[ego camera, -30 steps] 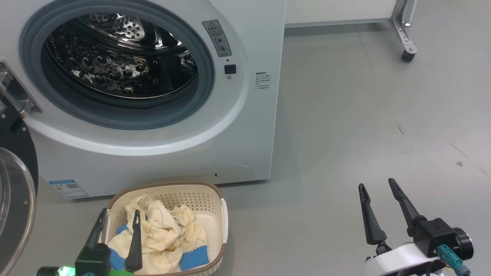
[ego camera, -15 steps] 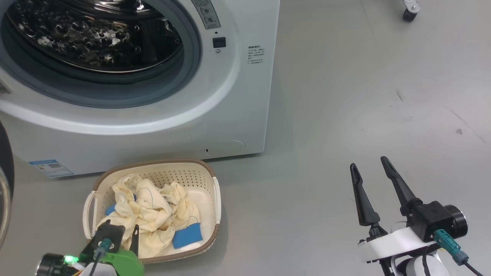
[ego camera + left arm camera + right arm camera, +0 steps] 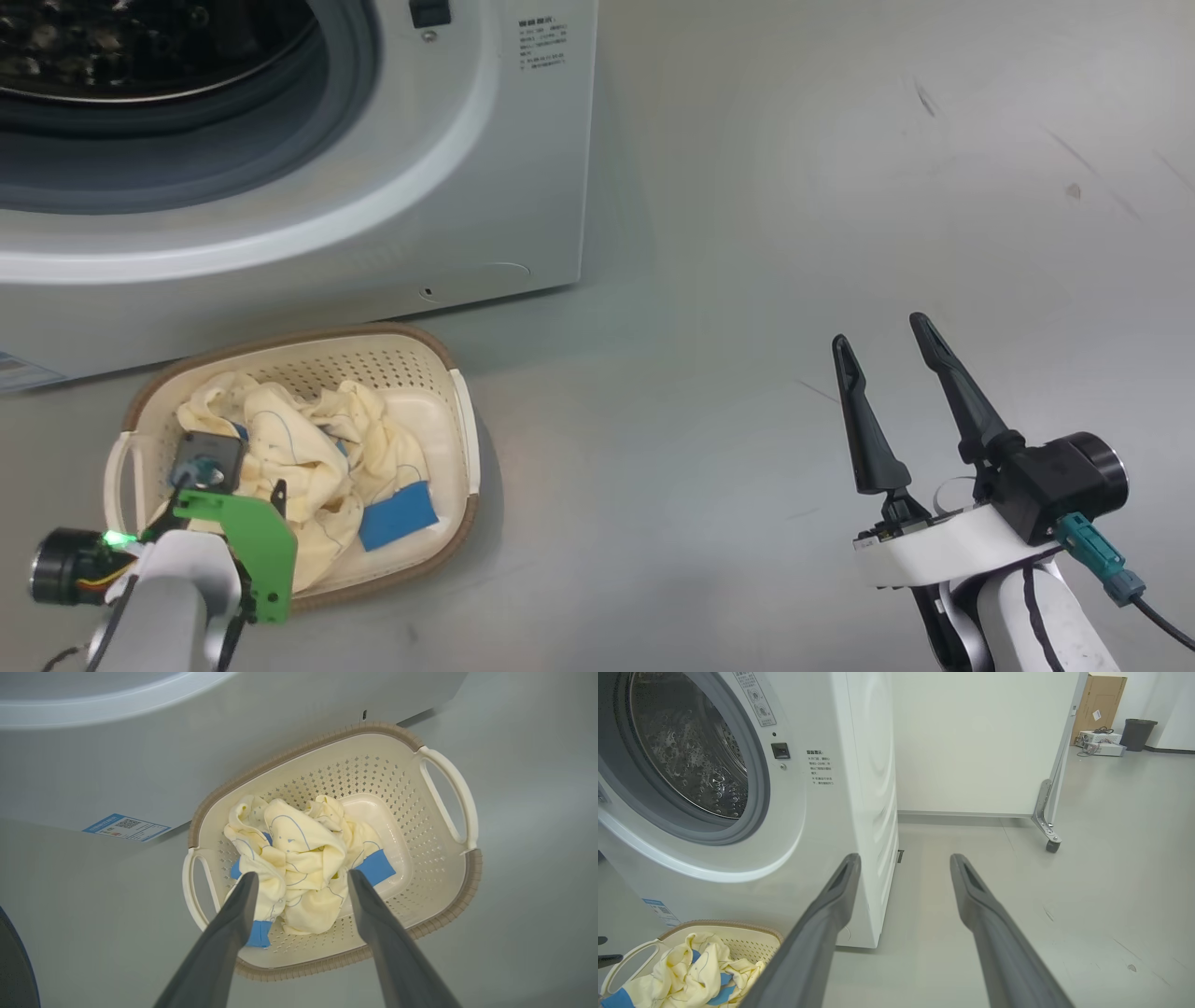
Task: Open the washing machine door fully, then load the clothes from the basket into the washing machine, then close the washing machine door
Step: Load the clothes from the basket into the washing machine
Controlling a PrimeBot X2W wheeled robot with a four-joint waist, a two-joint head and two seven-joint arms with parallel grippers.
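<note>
Hovering spread open, the left pincer (image 3: 301, 876) hangs over the clothes (image 3: 289, 835), heaped in the basket (image 3: 373, 772) beneath its tips. Soft, light and floppy, they should bunch readily; the raised central fold between the tips looks the best hold. The right pincer (image 3: 880, 331) is released too.

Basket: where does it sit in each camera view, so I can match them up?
Head view: basket at lower left, clothes inside.
Left wrist view: basket in the centre, seen from above, beyond the open left pincer.
Right wrist view: basket in the bottom left corner, cut off by the edge.
Shared landmark: the washing machine, its white front directly behind the basket.
</note>
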